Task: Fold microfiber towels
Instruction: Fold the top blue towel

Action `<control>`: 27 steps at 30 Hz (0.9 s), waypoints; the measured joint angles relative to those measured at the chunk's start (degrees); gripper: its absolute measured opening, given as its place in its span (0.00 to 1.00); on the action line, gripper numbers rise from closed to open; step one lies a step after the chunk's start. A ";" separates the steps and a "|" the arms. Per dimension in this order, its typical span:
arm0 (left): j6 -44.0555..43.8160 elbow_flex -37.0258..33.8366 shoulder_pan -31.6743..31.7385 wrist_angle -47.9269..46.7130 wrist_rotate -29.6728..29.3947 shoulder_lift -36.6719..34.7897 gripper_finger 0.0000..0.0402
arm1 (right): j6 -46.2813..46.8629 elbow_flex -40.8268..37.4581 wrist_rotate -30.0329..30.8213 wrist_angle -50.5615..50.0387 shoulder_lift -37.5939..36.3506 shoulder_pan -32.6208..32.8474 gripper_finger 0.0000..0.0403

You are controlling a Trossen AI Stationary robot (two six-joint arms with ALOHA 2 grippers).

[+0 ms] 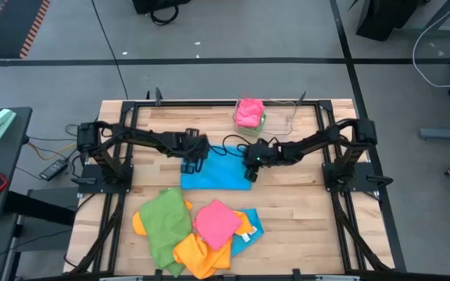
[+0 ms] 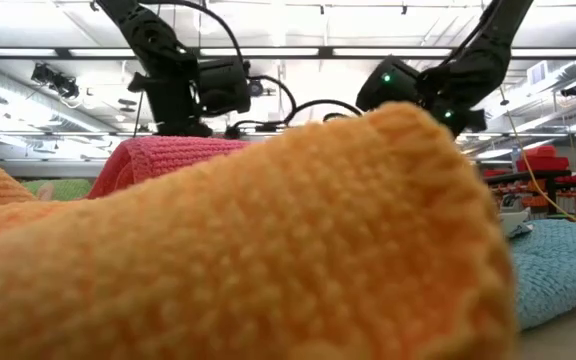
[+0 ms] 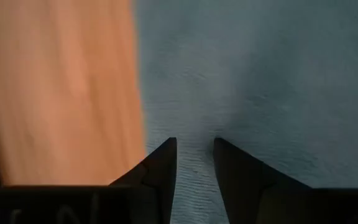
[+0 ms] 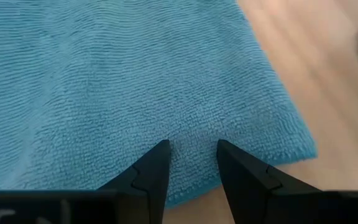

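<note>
Closest to the front edge of the desk [image 1: 303, 211] there's the waiting pile: a green towel [image 1: 165, 222], an orange one [image 1: 198, 254], a pink one [image 1: 216, 222], with a bit of another blue cloth [image 1: 248, 232] poking out, all bunched and overlapping. From the low camera you mostly get a wall of orange fuzz with the arms behind it. Just past the pile, mid-desk, lies the blue towel [image 1: 213, 173] being worked, spread fairly flat. The left gripper [image 3: 194, 146] is down on its left edge, right where cloth meets wood, fingers a little apart with blue pile between the tips. They look partway through pinching, nothing really clamped yet. The right gripper [image 4: 192, 149] sits over the right-hand corner, fingers parted the same way and pressing into the cloth near the hem; I can't tell if it has actually caught any fabric. Further back a bunched pink towel [image 1: 248, 112] sits in a clear container near the far edge, well apart from the other towels. For doing this step well, I'd say both sets of fingers need to bite just one layer close to the hem, at matching spots on each side, before any lift. If one side grabs deeper, the fold will probably come out skewed. Then lift together and keep the edge taut so it doesn't sag in the middle.
</note>
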 joint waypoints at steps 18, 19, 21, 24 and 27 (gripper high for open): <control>6.74 4.59 0.30 -2.77 11.78 -0.74 0.25 | 8.89 -0.09 9.86 -3.15 -4.14 11.09 0.33; 5.85 4.61 0.05 -4.58 13.05 -0.76 0.25 | 7.08 -0.09 9.86 -2.97 -4.60 10.76 0.33; 3.60 4.59 -0.02 -7.96 14.44 -0.76 0.24 | 3.09 -0.04 9.86 -2.11 -4.87 9.68 0.33; 1.79 4.60 0.30 -10.14 14.40 0.03 0.23 | -2.51 -0.04 9.86 -1.78 -4.18 7.39 0.33; 2.24 3.60 1.09 -7.85 13.80 0.87 0.22 | -7.04 -0.04 9.71 -2.23 -2.87 5.18 0.33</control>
